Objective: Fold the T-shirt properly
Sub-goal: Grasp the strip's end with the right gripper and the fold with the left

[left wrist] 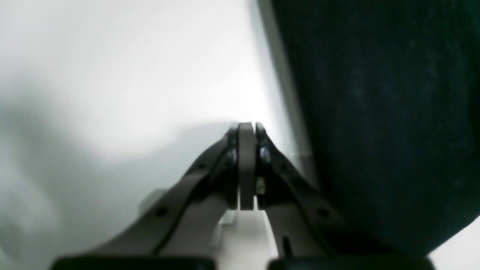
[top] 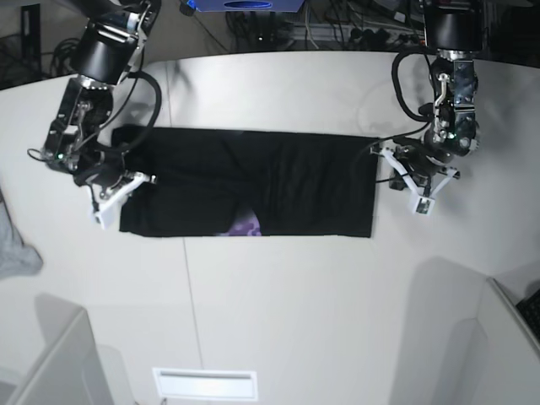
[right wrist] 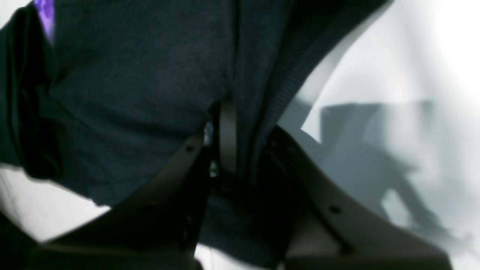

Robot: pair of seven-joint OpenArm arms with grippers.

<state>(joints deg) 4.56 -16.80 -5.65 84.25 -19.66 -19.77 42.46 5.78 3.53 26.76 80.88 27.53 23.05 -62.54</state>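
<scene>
The T-shirt (top: 253,192) lies across the middle of the white table (top: 287,295) in the base view, folded into a long black band that runs from left to right.

Look first at your right gripper (right wrist: 240,150). In the right wrist view its fingers (right wrist: 227,135) are pinched together on a fold of the black cloth, and fabric rises between and around the jaws. A ribbed edge of the shirt runs up toward the upper right of that frame, and a scrap of purple print (right wrist: 45,15) shows in the upper left corner. In the base view this gripper sits at the band's left end, in the left part of the frame, and touches the cloth.

Your left gripper (left wrist: 247,129) has its fingers (left wrist: 245,165) pressed flat against each other, with nothing between them. In the left wrist view they hang over bare white table, and the dark cloth fills the right side of that frame, just beside the tips but apart from them. In the base view this gripper sits off the band's right end, at the right of the frame.

A small patch of purple shows at the band's lower edge, near its middle. A grey cloth (top: 15,253) lies at the far left edge of the base view, well apart from the shirt.
</scene>
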